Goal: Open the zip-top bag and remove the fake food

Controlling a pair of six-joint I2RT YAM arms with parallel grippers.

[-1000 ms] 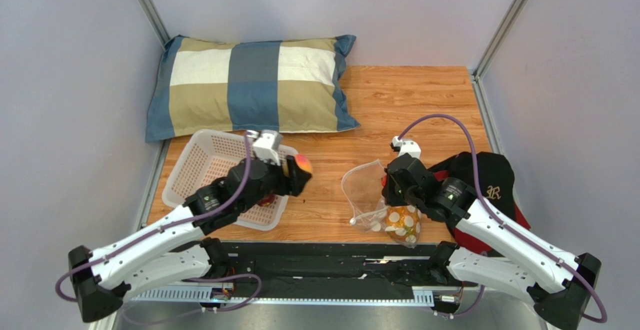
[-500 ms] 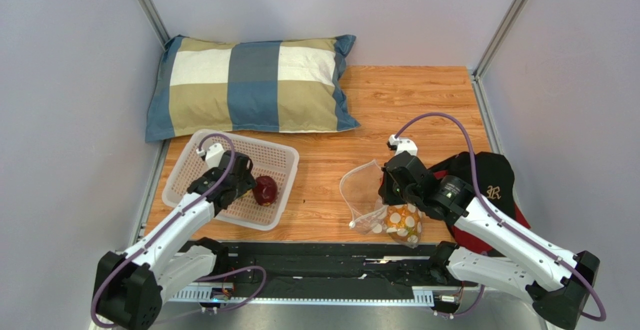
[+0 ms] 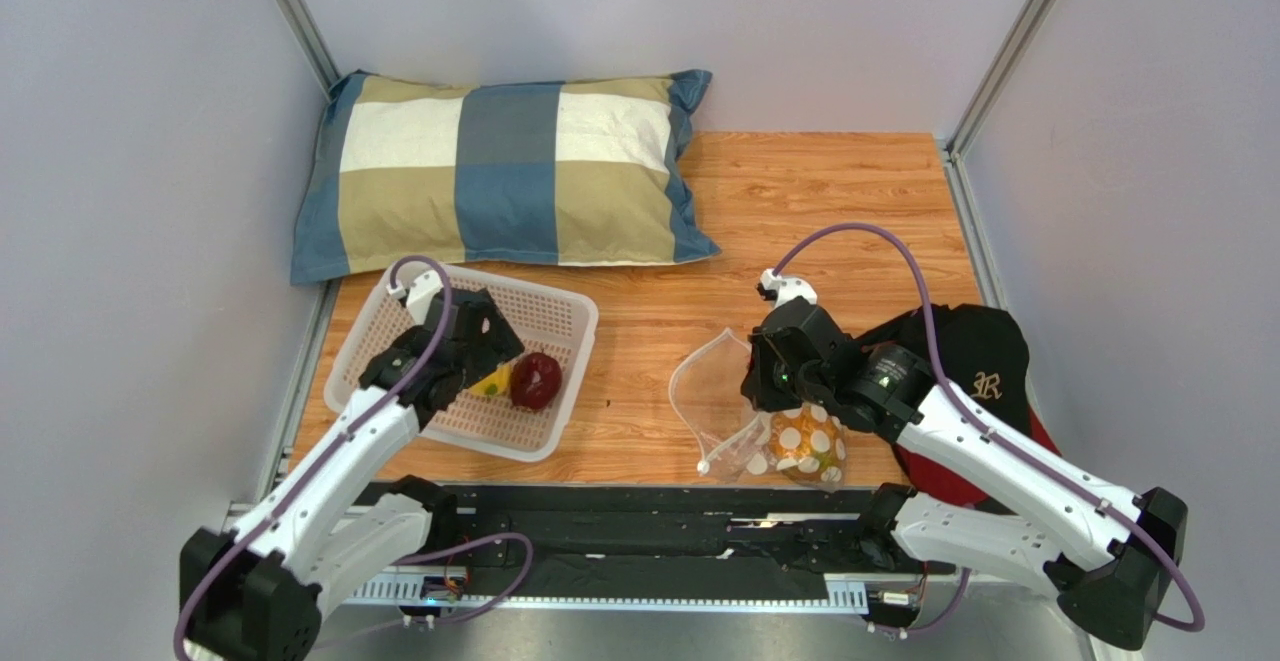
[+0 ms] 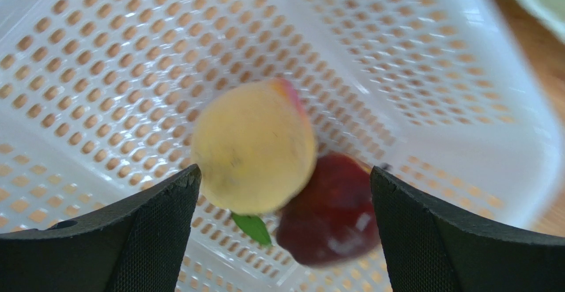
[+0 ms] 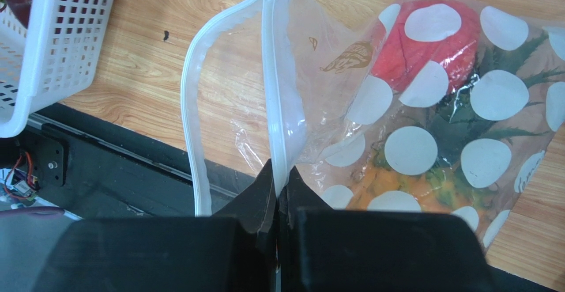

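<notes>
The zip-top bag (image 3: pixel 718 399) lies near the table's front edge with its mouth open. My right gripper (image 5: pixel 278 176) is shut on one side of its white zip strip (image 5: pixel 274 73), holding that side up. Inside the bag are a red berry (image 5: pixel 431 43), an orange frilly piece (image 5: pixel 391 187) and a green sprig (image 5: pixel 510 129). My left gripper (image 4: pixel 284 173) hangs open over the white basket (image 4: pixel 424 60). Below its fingers in the basket, a yellow-orange fruit (image 4: pixel 254 147) with a green leaf rests against a dark maroon piece (image 4: pixel 331 209). In the top view, fruit (image 3: pixel 490 382) and maroon piece (image 3: pixel 535 381) sit side by side.
A checked pillow (image 3: pixel 504 166) lies at the back left. A black cap (image 3: pixel 977 361) on a red cloth sits to the right of the bag, under the right arm. A black rail (image 3: pixel 646 534) runs along the table's front edge.
My left gripper carried the yellow-orange fruit from mid-table to the basket, then opened and dropped it beside the maroon piece. The right gripper and bag shifted slightly left.
</notes>
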